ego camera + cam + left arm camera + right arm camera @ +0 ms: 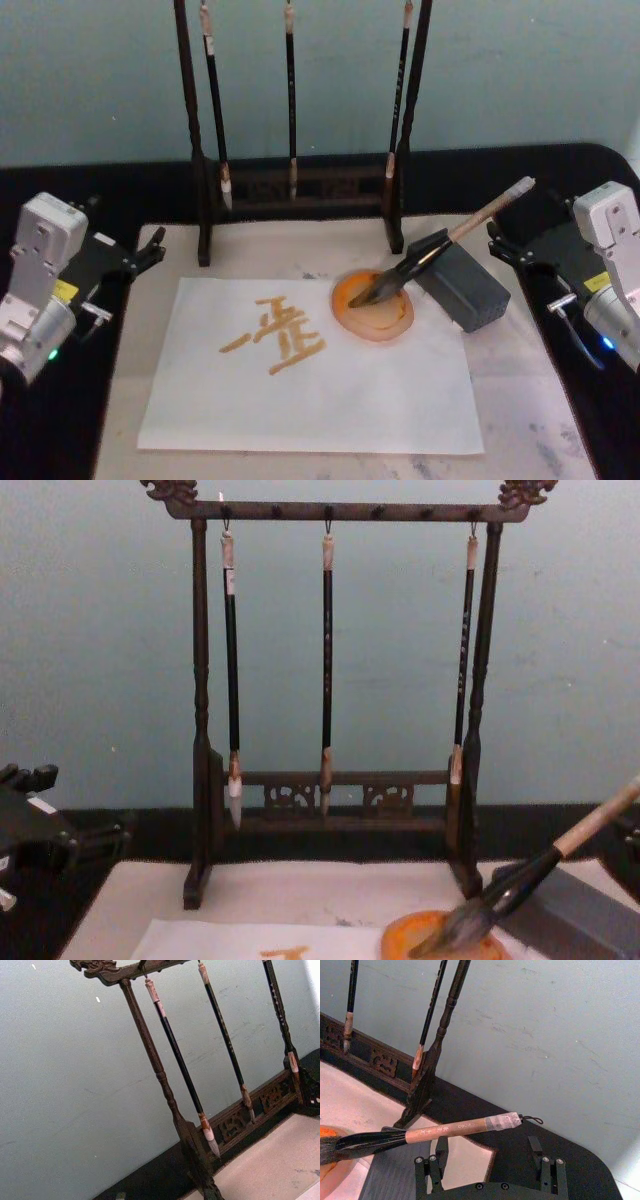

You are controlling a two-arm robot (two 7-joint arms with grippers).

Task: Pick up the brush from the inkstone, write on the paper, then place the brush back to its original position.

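The brush (440, 250) lies at a slant, its bushy bristles resting in the round orange inkstone (343, 298) and its shaft propped on a dark grey block (470, 290). Its tan upper shaft (445, 1131) crosses just beyond my right gripper (490, 1162), which is open and apart from it. From the chest the brush (540, 870) dips into the inkstone (400, 942). The white paper (380, 390) carries an orange brush-written character. My right gripper (505, 245) waits at the table's right side. At the left, off the paper, my left gripper (150, 250) stands open and holds nothing.
A dark wooden rack (300, 190) with three thin black brushes hanging from it stands behind the paper; it also appears as the rack (330, 790) in the chest view. A beige mat (520, 380) lies under the paper, on a black table.
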